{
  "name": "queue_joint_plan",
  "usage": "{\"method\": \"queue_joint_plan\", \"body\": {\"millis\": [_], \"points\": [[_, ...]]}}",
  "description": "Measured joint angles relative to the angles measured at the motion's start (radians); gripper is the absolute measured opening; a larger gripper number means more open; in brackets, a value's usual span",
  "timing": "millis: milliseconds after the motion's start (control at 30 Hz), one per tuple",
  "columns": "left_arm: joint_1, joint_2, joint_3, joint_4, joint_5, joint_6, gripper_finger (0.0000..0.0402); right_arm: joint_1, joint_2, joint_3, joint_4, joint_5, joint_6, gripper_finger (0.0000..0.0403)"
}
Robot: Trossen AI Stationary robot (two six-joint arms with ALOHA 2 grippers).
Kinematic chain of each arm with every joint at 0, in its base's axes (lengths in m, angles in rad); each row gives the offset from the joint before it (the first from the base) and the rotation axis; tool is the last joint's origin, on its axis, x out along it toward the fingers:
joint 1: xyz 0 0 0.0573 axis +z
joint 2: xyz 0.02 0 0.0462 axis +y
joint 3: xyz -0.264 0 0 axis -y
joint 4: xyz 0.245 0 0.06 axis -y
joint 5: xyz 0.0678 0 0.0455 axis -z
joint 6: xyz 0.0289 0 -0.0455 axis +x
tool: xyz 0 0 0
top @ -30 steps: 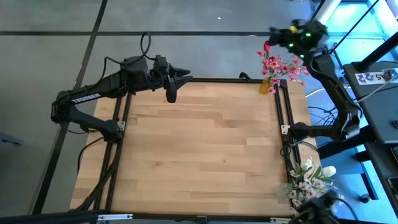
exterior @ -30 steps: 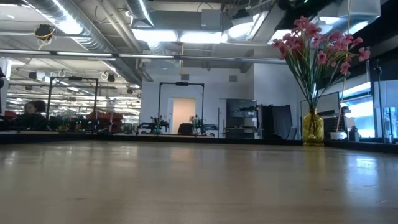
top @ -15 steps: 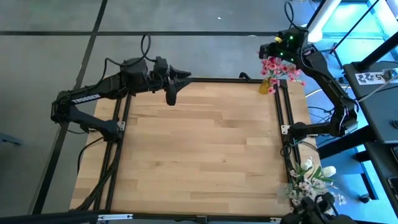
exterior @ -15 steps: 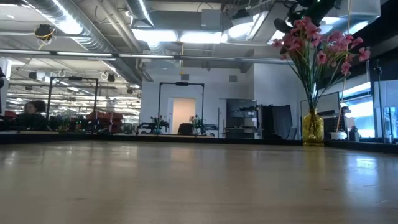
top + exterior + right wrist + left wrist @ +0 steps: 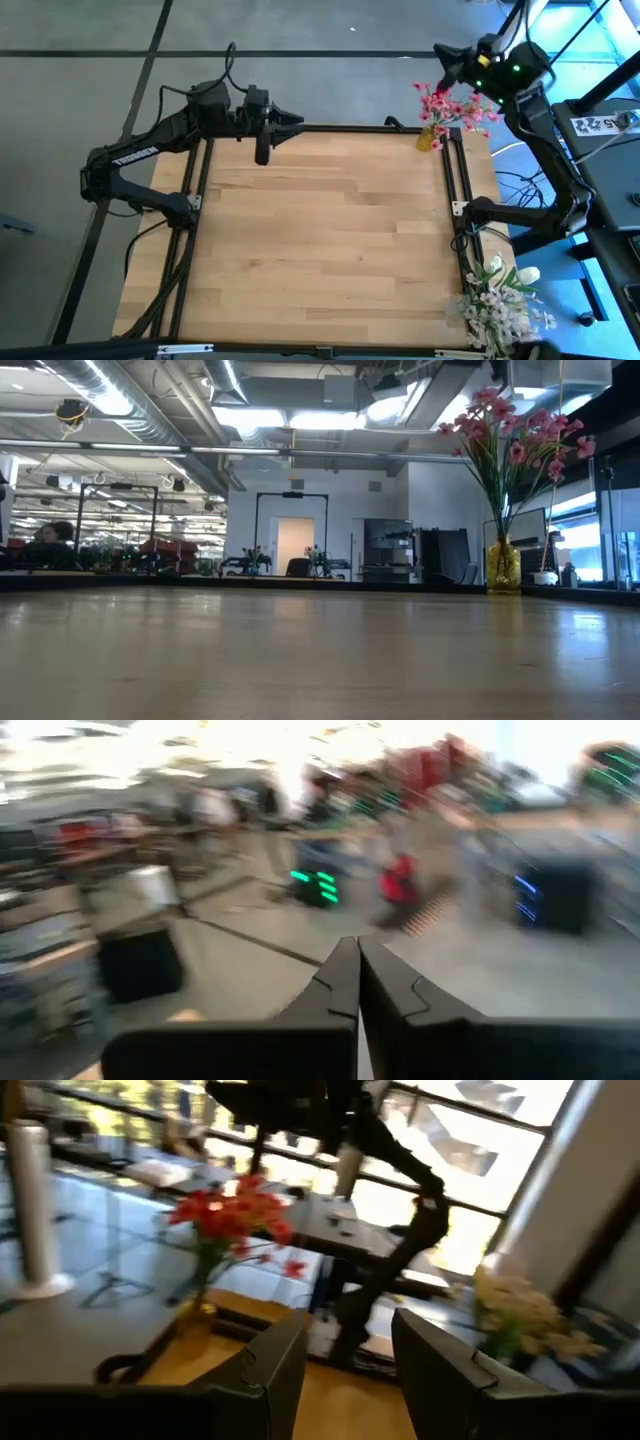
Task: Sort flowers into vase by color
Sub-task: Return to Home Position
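1. Your right gripper (image 5: 357, 942) is up high by the desk's (image 5: 320, 250) far right corner, just beside the top of the flower bunch there. Its two fingers are pressed together with nothing between them.
2. Your left gripper (image 5: 348, 1318) sits at the far left corner, over the desk's far edge, with the arm folded back. Its fingers stand apart and nothing is between them.
3. The yellow vase (image 5: 503, 565) stands upright on the desk's far right corner.
4. The pink flowers (image 5: 515, 430) fan up and out of that vase on thin green stems. You can't tell for sure which heads in the bunch are red tulips.
5. The white flowers (image 5: 500, 290) are bunched at the near right corner, right at the desk's edge and well apart from the yellow vase. Two white tulip heads show among the tiny white blossoms. What holds them is hidden under the blooms.
6. A person (image 5: 50, 538) sits far back in the room, on the left of the low view and well away from the desk.
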Motion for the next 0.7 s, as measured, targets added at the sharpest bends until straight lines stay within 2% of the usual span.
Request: {"method": "queue_joint_plan", "body": {"millis": [67, 133, 233, 333, 467, 567, 700], "points": [[0.022, 0.0, 0.0, 0.004, 0.071, 0.001, 0.0144, 0.073, -0.012, 0.001, 0.036, -0.028, -0.018, 0.0001], [0.034, 0.0, 0.0, 0.002, 0.065, -0.013, 0.0144, 0.163, -0.007, 0.002, 0.067, -0.01, -0.018, 0.0001], [0.035, 0.002, 0.0, -0.008, -0.021, -0.013, 0.0144, 0.301, 0.024, 0.001, 0.088, 0.026, -0.029, 0.0001], [0.033, 0.002, 0.0, 0.001, -0.164, -0.003, 0.0144, 0.436, 0.053, 0.0, 0.087, 0.057, -0.048, 0.0001], [0.034, 0.002, 0.0, 0.021, -0.289, -0.041, 0.0144, 0.587, 0.078, 0.0, 0.036, 0.089, -0.062, 0.0001], [0.031, 0.002, 0.0, 0.052, -0.304, -0.172, 0.0144, 0.695, 0.088, -0.024, 0.045, 0.108, -0.077, 0.0001], [-0.018, 0.0, -0.021, 0.066, -0.296, -0.044, 0.0144, 0.822, 0.088, -0.143, 0.175, 0.18, -0.098, 0.0001]]}}
